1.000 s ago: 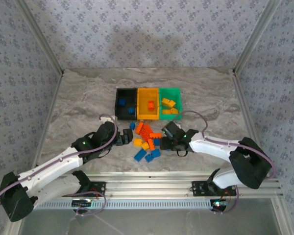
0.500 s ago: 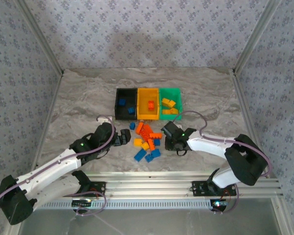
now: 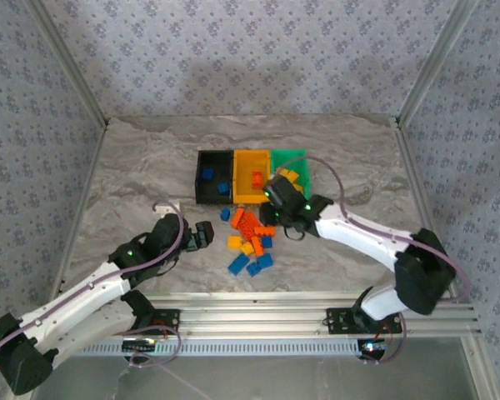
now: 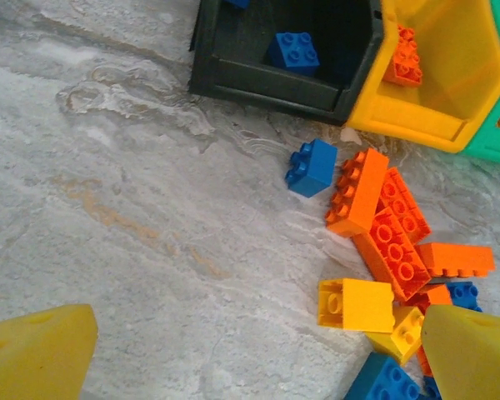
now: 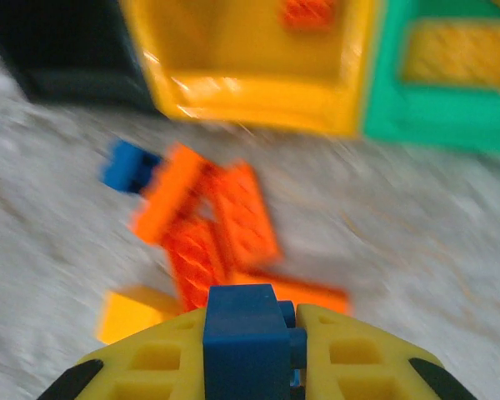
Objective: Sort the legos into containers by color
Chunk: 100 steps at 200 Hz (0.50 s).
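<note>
Saw rt fingers [image 5: 350, 354] closed on 1 blue lego [image 5: 243, 329], held over tabletop [image 3: 133, 167] nr front of yellow-orange bin [image 3: 237, 179] & green bin [image 3: 293, 153]. Found lt fingers [image 4: 33, 350] spread wide w/ nothing between, raised beside loose pile [image 3: 250, 237] of blue, red-orange & yellow-orange legos. Counted 3 joined bins: black bin [image 3: 200, 177] w/ 2 blue legos, yellow-orange w/ 1 red-orange, green w/ yellow-orange ones. Noted stray blue lego [image 4: 311, 167] on tabletop just in front of black bin
</note>
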Each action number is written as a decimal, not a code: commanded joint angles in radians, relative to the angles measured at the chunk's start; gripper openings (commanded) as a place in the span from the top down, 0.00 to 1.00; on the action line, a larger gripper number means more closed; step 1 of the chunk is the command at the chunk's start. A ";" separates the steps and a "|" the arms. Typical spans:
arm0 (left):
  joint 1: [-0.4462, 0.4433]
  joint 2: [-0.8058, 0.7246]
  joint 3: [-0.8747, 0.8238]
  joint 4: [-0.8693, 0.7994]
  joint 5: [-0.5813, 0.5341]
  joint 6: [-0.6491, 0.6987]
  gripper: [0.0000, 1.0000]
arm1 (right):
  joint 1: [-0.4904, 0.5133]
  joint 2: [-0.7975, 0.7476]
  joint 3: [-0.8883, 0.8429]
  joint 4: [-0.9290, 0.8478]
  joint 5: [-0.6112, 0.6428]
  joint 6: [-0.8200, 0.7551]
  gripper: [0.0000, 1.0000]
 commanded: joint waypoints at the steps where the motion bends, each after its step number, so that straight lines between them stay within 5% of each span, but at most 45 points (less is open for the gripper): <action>1: 0.009 -0.029 -0.014 -0.052 -0.023 -0.022 0.00 | 0.007 0.152 0.183 0.025 -0.051 -0.087 0.83; 59: 0.015 -0.070 -0.031 -0.075 -0.005 -0.022 0.00 | -0.010 0.586 0.670 -0.018 -0.115 -0.129 0.81; 100: 0.014 -0.074 -0.036 -0.072 -0.001 -0.008 0.00 | -0.033 0.758 0.893 -0.079 -0.126 -0.105 0.73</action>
